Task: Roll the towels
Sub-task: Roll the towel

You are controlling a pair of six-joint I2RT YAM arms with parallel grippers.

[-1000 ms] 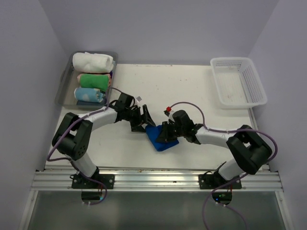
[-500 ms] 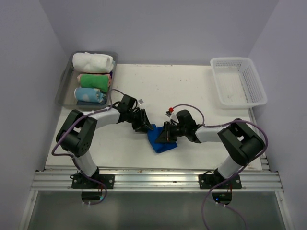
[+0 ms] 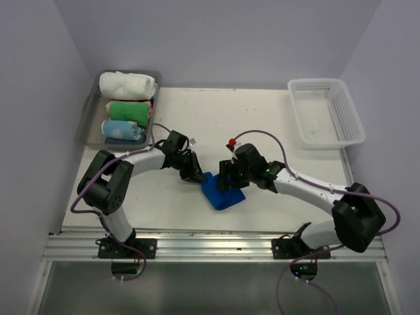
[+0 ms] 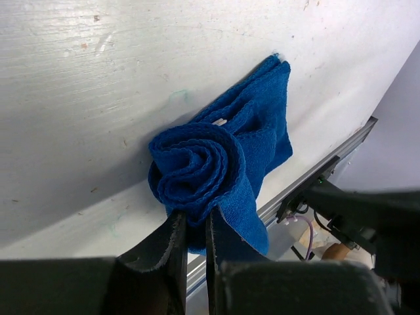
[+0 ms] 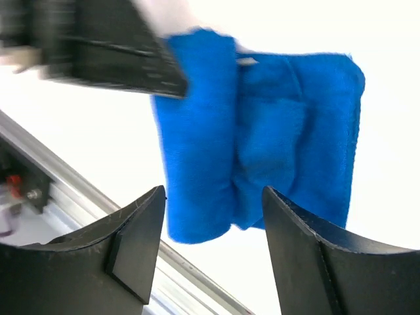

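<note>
Seen mid-worktop [image 3: 262, 125], near front edge: blue towel [image 3: 222, 191], half rolled. Pinched at rolled end by left gripper [image 4: 195, 226], nearly closed on cloth. Poised above towel: right gripper [image 5: 211, 193], spread apart, holding nothing. Lying rolled in tray [image 3: 88, 118], far left: white towel [image 3: 128, 84].

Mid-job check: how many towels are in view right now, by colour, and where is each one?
white towel: 1, rolled, in the tray
green towel: 1, rolled, in the tray
pale blue dotted towel: 1, rolled, in the tray
royal blue towel: 1, on the table, partly rolled
Total: 4 towels
</note>
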